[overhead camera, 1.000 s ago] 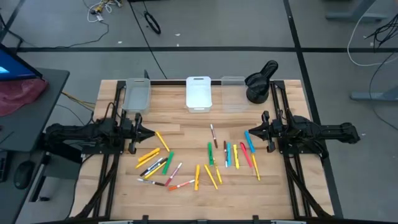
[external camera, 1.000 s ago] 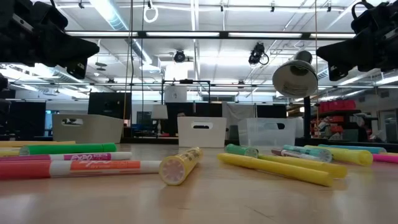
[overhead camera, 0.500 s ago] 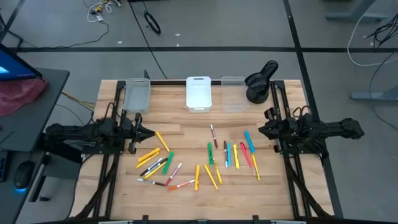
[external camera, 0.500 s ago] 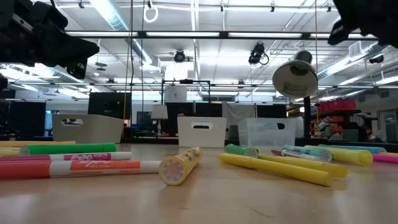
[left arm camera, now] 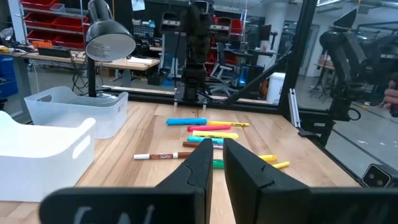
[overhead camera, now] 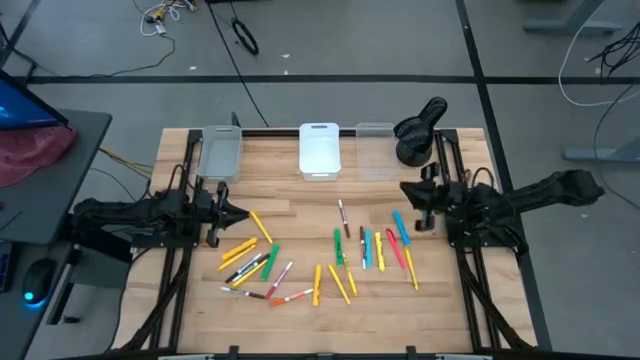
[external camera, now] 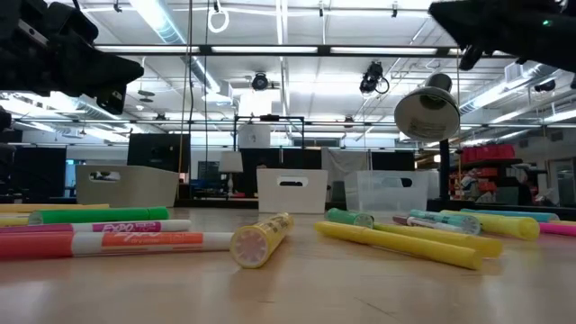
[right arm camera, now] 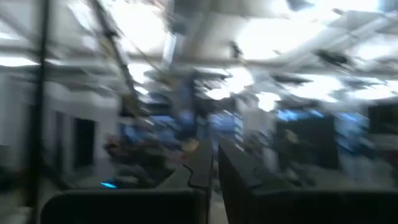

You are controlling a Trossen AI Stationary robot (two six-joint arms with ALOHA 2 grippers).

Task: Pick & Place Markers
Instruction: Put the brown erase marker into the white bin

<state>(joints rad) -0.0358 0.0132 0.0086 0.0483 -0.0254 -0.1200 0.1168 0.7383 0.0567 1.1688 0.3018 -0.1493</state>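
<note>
Two dark jointed arms, black claws

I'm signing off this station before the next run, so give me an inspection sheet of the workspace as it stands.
Surface: wooden table, bare around the items.
Job's things: markers scattered flat across the table's middle; none in a bin.
Clutter: three bins along the far edge; black desk lamp at the far right corner.
End effectors: left end effector near the left group of markers, nearly shut, empty; right end effector raised by the blue marker, nearly shut, empty.
Cables: loose cables on the floor beyond the table.
Surroundings: workshop shelving and benches.
</note>
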